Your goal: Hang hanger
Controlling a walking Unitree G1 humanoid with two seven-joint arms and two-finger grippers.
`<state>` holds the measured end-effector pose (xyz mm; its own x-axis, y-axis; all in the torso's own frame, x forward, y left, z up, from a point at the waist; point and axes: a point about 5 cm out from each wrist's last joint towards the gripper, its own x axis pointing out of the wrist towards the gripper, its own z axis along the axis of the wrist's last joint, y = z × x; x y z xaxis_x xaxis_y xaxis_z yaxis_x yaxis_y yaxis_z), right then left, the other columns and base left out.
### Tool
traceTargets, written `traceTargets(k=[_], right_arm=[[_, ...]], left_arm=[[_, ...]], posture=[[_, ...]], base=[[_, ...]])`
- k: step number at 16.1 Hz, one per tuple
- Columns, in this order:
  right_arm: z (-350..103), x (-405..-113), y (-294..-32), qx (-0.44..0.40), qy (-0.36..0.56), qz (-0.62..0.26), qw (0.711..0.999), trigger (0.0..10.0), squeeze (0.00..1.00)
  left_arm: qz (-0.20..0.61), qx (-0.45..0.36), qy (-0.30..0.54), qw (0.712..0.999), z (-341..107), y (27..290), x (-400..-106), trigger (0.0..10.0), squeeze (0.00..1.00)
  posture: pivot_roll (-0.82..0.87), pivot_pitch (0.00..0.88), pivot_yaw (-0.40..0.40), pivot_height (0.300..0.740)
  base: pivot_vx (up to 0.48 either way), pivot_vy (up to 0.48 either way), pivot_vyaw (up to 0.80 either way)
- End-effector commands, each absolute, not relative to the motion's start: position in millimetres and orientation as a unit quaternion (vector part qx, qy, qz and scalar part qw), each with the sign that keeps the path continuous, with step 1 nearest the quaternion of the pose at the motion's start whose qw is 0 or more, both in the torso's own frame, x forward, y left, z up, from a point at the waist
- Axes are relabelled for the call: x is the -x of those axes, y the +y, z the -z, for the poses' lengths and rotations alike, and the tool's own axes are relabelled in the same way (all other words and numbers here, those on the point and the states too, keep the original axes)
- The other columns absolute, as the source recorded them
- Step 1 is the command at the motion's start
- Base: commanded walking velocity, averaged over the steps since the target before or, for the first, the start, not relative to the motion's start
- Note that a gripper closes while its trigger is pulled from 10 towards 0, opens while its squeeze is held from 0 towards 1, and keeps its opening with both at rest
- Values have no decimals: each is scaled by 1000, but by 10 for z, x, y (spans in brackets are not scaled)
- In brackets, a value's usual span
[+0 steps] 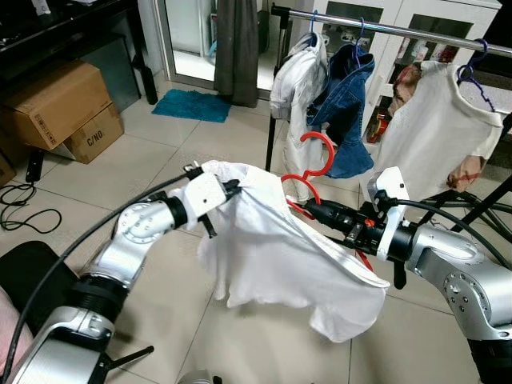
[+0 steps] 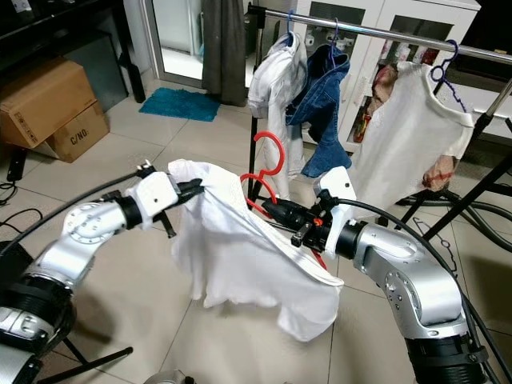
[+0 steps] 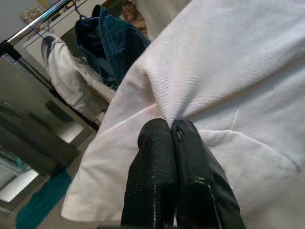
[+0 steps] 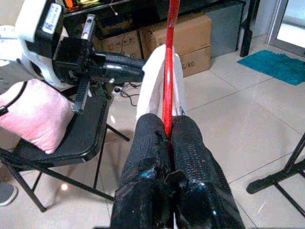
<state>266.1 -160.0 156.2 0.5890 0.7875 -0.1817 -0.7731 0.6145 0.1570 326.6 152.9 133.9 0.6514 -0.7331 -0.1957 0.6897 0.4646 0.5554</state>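
A white shirt [image 1: 272, 256] hangs in the air between my two arms, draped over a red hanger [image 1: 314, 164] whose hook sticks up above the cloth. My left gripper [image 1: 234, 190] is shut on the shirt's upper left corner; the left wrist view has both black fingers [image 3: 171, 157] pinched into white cloth [image 3: 228, 71]. My right gripper [image 1: 314, 210] is shut on the red hanger's bar [image 4: 167, 71], with its fingers [image 4: 152, 138] clamped round it. The clothes rail [image 1: 400, 29] runs across the back above the hanger.
On the rail hang a white shirt [image 1: 294, 80], a blue denim garment [image 1: 346, 104] and a cream top [image 1: 436, 136]. Cardboard boxes [image 1: 60, 108] stand at the left by a teal mat [image 1: 192, 105]. A black folding chair [image 4: 71, 138] with a pink cushion [image 4: 28, 114] is close by.
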Motion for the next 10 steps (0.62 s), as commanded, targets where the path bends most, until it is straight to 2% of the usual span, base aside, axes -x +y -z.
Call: traceTargets(k=[1, 5, 10], right_arm=[[-1678, -2699, -1643, -10, 92, -436, 895, 10000, 0], [-1654, -2643, -1692, 30, 100, -450, 887, 10000, 0], [-1599, -2604, -1713, 91, 120, -467, 872, 10000, 0]], left_arm=[[427, -302, -51, 851, -1485, 1560, -3274, 0, 0], [449, -320, -61, 832, -1900, 1804, -3263, 0, 0], [459, -356, -49, 812, -2208, 1943, -3261, 0, 0]], posture=[[25, 0, -30, 740], [29, 0, -34, 740], [37, 0, -45, 740]], base=[[0, 0, 0], [0, 0, 0], [0, 0, 0]])
